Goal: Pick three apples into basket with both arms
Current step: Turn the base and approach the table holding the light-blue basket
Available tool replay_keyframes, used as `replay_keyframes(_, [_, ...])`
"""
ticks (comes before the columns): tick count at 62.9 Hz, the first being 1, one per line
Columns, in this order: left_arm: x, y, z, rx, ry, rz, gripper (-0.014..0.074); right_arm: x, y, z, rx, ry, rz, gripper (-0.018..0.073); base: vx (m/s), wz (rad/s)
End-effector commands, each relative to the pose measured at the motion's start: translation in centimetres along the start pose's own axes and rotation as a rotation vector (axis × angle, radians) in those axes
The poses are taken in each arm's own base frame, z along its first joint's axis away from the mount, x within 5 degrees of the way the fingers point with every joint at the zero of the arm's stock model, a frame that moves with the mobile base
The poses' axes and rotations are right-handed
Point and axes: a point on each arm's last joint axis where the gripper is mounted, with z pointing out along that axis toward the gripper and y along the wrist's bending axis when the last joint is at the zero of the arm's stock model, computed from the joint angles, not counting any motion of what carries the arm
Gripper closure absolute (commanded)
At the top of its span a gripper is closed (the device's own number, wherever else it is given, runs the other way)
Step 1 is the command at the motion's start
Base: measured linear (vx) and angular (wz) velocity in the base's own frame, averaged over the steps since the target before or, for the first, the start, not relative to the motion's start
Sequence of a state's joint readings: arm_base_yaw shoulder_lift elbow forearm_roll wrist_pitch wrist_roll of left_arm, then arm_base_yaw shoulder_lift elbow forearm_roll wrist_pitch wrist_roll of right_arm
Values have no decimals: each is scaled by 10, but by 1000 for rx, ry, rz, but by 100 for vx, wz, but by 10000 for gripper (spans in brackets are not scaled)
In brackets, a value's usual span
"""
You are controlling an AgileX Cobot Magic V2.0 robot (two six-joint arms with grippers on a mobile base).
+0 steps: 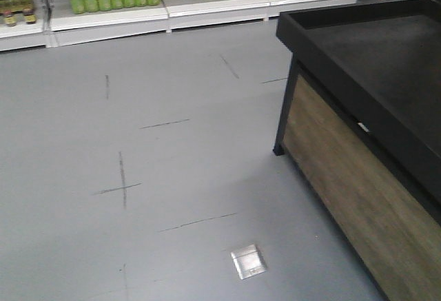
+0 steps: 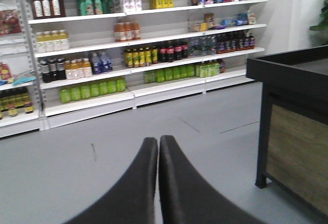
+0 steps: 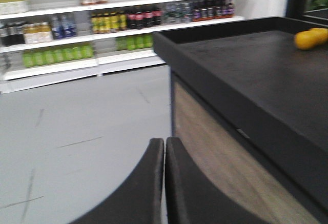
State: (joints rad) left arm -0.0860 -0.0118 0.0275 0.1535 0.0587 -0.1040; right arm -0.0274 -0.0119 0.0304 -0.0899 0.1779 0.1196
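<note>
No apples and no basket show in any view. My left gripper [image 2: 158, 141] is shut with nothing between its black fingers, held above the grey floor and facing the shelves. My right gripper [image 3: 164, 142] is also shut and empty, hanging just left of the near corner of the black display table [image 3: 246, 75]. In the front view no arm or gripper appears.
The black display table [image 1: 386, 60] with wood-panelled sides stands at the right, with two oranges [image 3: 310, 38] at its far end. Store shelves [image 2: 128, 44] full of bottles line the back wall. A metal floor plate [image 1: 248, 260] lies on the grey floor [image 1: 138, 142].
</note>
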Motion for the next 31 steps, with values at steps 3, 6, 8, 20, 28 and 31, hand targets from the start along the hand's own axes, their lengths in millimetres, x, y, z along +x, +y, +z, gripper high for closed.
replay_keyframes(3, [-6,-1,-1,7,-78,-17,603,-3,1,0,-12,-69,-10,568,18,-61])
replay_keyframes(6, [-6,-1,-1,7,-78,-17,603,-3,1,0,-12,-69,-10,568,17,-63])
replay_keyframes(8, [-6,-1,-1,7,-78,-17,603,-3,1,0,-12,-69,-10,568,16,-65])
replay_keyframes(20, [-6,-1,-1,7,-78,-17,603,-3,1,0,-12,-69,-10,568,13,-66])
replay_keyframes(28, [-6,-1,-1,7,-78,-17,603,-3,1,0,-12,-69,-10,568,11,-62])
replay_keyframes(31, [-6,-1,-1,7,-78,-17,603,-3,1,0,-12,-69,-10,568,10,-58])
